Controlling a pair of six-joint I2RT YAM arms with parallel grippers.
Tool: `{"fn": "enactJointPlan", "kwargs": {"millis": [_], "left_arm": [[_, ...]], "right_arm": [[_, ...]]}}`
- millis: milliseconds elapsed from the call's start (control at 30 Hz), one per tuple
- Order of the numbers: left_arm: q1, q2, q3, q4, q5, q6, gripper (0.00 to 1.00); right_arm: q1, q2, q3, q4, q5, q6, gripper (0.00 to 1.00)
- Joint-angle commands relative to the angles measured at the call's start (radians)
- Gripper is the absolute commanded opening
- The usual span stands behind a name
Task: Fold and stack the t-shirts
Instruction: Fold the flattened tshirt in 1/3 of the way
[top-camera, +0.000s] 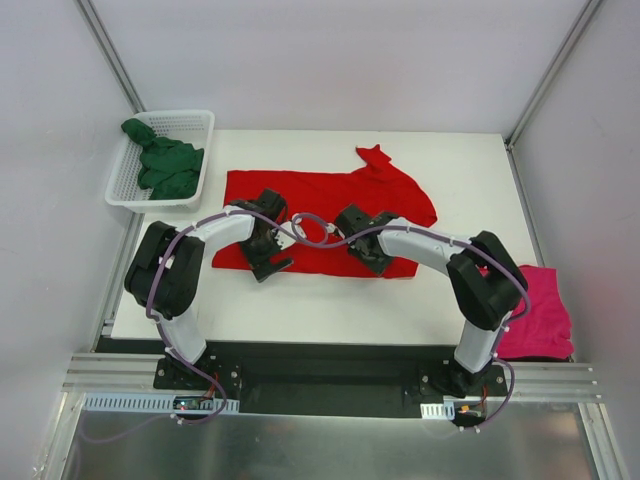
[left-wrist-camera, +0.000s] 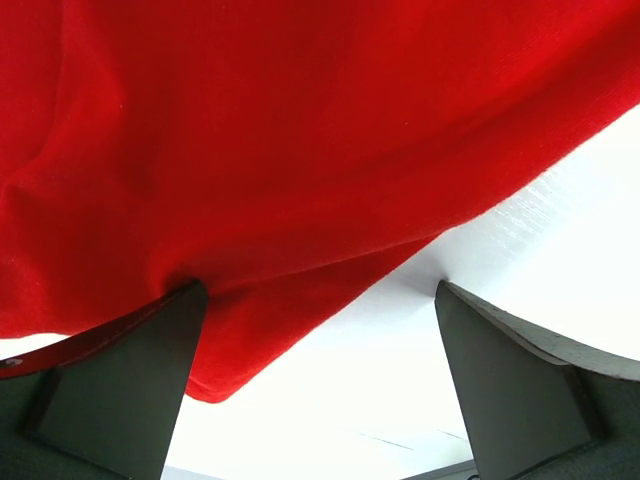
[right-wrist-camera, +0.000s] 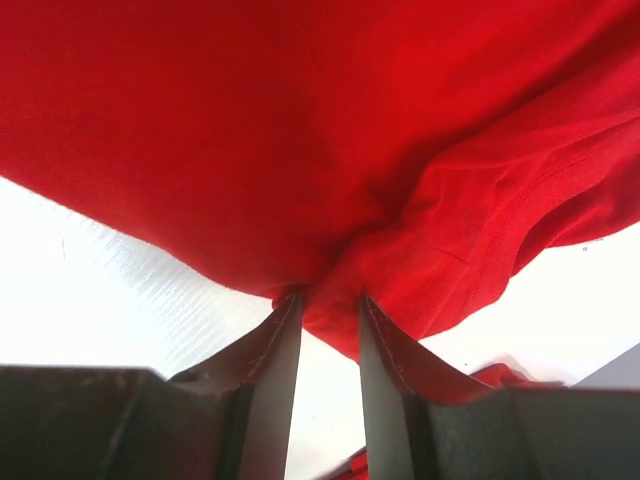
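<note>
The red t-shirt (top-camera: 330, 195) lies spread across the middle of the table, one sleeve bunched at the back right. My left gripper (top-camera: 268, 262) is open wide over its near-left hem. In the left wrist view the left gripper (left-wrist-camera: 318, 290) straddles a corner of the red t-shirt (left-wrist-camera: 300, 150), and the left finger (left-wrist-camera: 150, 370) touches the cloth. My right gripper (top-camera: 380, 262) sits at the near hem further right. In the right wrist view the right gripper (right-wrist-camera: 328, 298) has its jaws part open around a gathered fold of the red t-shirt (right-wrist-camera: 330, 130). The green t-shirt (top-camera: 165, 165) is crumpled in the basket. The magenta-pink t-shirt (top-camera: 540, 310) lies at the right.
A white mesh basket (top-camera: 125, 195) stands at the table's back-left corner, partly over the edge. The white table (top-camera: 330, 310) shows bare along its near strip. Metal frame posts rise at both back corners. Cables loop between the two wrists.
</note>
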Motion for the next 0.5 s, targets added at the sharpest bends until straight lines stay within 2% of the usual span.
{"fn": "enactJointPlan", "kwargs": {"millis": [0, 233, 467], "left_arm": [[0.016, 0.003, -0.037, -0.004, -0.064, 0.018, 0.99], [0.014, -0.006, -0.048, -0.004, -0.065, 0.020, 0.99], [0.014, -0.005, -0.046, -0.004, -0.059, 0.017, 0.99]], "right_arm": [[0.043, 0.002, 0.011, -0.028, 0.018, 0.010, 0.32], [0.066, 0.011, 0.037, -0.045, 0.005, 0.027, 0.32], [0.069, 0.046, -0.003, -0.011, 0.055, 0.007, 0.32]]}}
